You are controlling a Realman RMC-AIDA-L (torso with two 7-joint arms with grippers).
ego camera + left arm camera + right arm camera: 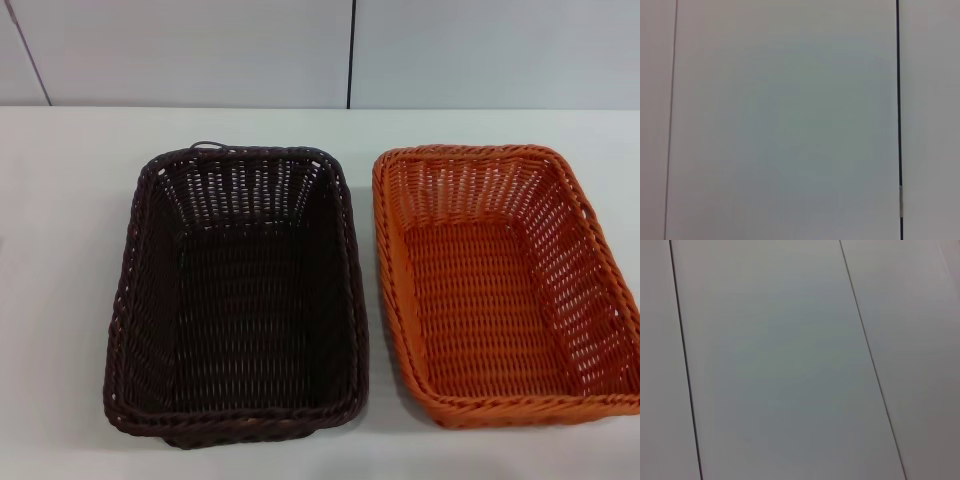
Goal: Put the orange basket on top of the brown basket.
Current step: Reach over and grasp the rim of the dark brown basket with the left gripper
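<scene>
Baskets side by side, nothing stacked.
Bright orange woven rectangular basket (pixel 505 285) frame-right of dark brown woven rectangular basket (pixel 240 290); my jaws unseen, state unknown.

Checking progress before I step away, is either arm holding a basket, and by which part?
Nothing held: orange woven basket and dark brown woven basket sit untouched, side by side.
</scene>
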